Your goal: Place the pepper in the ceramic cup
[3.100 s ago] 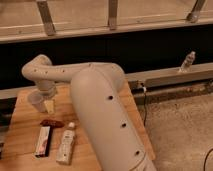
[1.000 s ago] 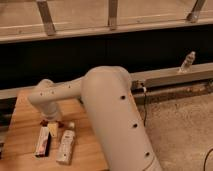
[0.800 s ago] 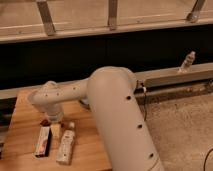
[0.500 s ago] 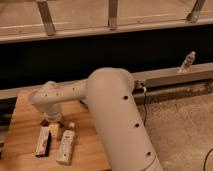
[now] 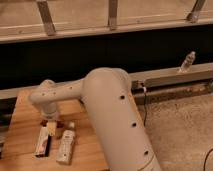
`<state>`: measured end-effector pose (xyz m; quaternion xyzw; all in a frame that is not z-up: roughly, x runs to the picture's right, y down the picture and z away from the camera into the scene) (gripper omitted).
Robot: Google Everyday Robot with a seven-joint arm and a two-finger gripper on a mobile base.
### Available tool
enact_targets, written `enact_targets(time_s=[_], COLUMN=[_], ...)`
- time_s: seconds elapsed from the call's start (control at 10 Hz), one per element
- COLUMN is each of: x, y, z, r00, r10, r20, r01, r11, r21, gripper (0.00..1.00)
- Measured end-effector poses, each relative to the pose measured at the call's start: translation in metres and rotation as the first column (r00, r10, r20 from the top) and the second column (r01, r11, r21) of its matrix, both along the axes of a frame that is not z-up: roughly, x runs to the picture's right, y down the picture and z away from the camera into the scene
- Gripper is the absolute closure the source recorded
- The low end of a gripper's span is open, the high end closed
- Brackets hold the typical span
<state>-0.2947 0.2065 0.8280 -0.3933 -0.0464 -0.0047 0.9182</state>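
Observation:
My gripper hangs from the white arm and sits low over the left part of the wooden table. A small dark red patch at the gripper's tip, likely the pepper, shows right under it, just above the table. I cannot tell whether the gripper holds it. The ceramic cup is hidden behind the arm's wrist.
A flat red-and-white box lies just in front of the gripper. A white bottle lies beside it on the right. The table's right edge is under the arm. A clear bottle stands far right on a ledge.
The arm has swung down from above the cup to low over the spot where the pepper lay. In the last second it has barely moved.

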Motion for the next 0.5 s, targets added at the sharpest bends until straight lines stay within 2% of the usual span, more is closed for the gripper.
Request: enact_targets(time_s=[0.1, 0.2, 0.3, 0.5], x=[-0.005, -0.01, -0.013, -0.017], y=[0.003, 0.006, 0.009, 0.013], z=[0.001, 0.001, 0.001, 0.001], r00=[1.0, 1.0, 0.999, 0.998], r10=[0.013, 0.021, 0.026, 0.046], r20=[0.011, 0.021, 0.029, 0.034], r01=[-0.013, -0.021, -0.026, -0.045], r11=[0.9999, 0.9997, 0.9996, 0.9988], r21=[-0.006, -0.011, -0.014, -0.018], gripper=[0.21, 0.26, 0.34, 0.55])
